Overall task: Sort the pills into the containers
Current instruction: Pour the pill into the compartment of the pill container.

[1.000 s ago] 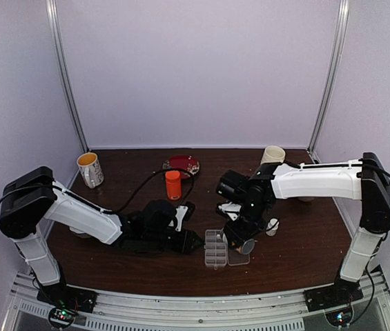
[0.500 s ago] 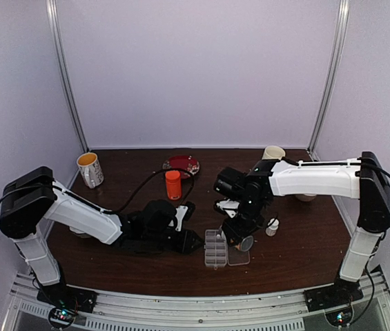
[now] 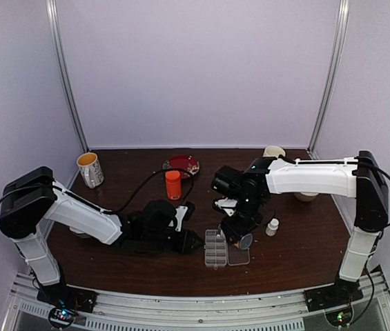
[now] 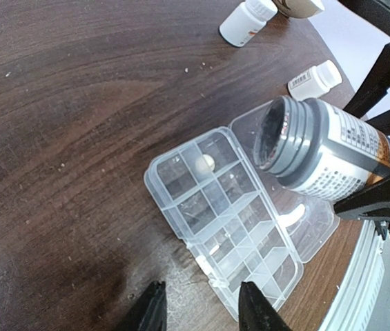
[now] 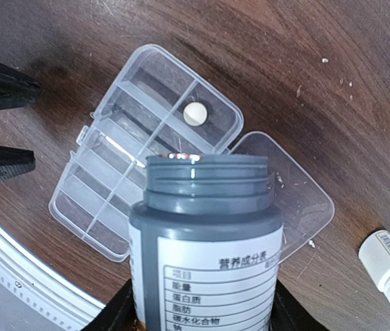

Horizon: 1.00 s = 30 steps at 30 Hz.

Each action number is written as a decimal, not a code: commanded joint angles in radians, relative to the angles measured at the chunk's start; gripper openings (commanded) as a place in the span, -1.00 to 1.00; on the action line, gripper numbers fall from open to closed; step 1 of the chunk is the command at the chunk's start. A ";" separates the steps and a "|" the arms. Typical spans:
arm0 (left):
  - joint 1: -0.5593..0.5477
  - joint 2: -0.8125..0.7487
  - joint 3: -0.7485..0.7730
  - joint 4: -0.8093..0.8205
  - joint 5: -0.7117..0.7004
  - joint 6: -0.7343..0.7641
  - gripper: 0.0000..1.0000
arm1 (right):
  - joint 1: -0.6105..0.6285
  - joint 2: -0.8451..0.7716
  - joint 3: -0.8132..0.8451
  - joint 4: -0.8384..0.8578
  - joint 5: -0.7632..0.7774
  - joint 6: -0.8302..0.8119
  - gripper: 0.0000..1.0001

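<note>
One clear box point(image 4: 196, 210) lay on the surface point(image 4: 77, 103), its lid point(image 4: 315, 231) swung flat beside it, the inside split into small see-through compartments. One pill point(image 4: 205, 163) showed, round and cream, in a corner compartment at one end of the box. One grey bottle point(image 4: 319, 155), uncapped and tilted, hung above the box's hinge side with the right jaws clamped on it. The left jaws stood apart just beside the box, holding nothing. Beyond the box were two white bottles point(image 4: 246, 14) point(image 4: 313, 79) and, farther off, one orange bottle point(image 3: 172, 185), two mugs point(image 3: 90, 169) and one red plate point(image 3: 182, 165).
</note>
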 commanded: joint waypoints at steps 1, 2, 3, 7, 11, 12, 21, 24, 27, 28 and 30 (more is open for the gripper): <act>-0.003 -0.017 -0.006 0.046 -0.003 -0.006 -0.25 | 0.002 0.027 0.055 -0.062 0.063 -0.012 -1.00; -0.004 -0.016 -0.004 0.045 -0.002 -0.006 -0.25 | 0.003 0.021 0.045 -0.042 0.041 -0.013 -1.00; -0.004 -0.016 -0.003 0.044 -0.002 -0.006 -0.25 | 0.002 0.001 0.026 -0.006 0.017 -0.007 -1.00; -0.003 -0.014 -0.002 0.048 -0.001 -0.006 -0.25 | 0.004 0.039 0.056 -0.064 0.059 -0.015 -1.00; -0.004 -0.013 -0.001 0.045 0.002 -0.005 -0.25 | 0.006 -0.015 0.009 0.030 0.006 0.001 -1.00; -0.004 -0.013 -0.001 0.047 0.002 -0.006 -0.25 | 0.006 0.001 0.018 0.014 0.020 -0.003 -1.00; -0.004 -0.013 -0.002 0.046 0.001 -0.005 -0.25 | 0.014 0.044 0.065 -0.043 0.013 -0.025 -1.00; -0.003 -0.013 -0.004 0.048 0.000 -0.006 -0.25 | 0.012 -0.006 0.022 0.035 0.014 0.005 -1.00; -0.004 -0.012 -0.001 0.048 0.000 -0.006 -0.25 | 0.014 0.064 0.084 -0.077 0.033 -0.027 -1.00; -0.003 -0.012 0.000 0.046 0.001 -0.006 -0.25 | 0.015 0.055 0.063 -0.047 0.002 -0.028 -1.00; -0.004 -0.012 -0.002 0.046 0.002 -0.006 -0.25 | 0.015 0.021 0.035 0.007 -0.008 -0.010 -1.00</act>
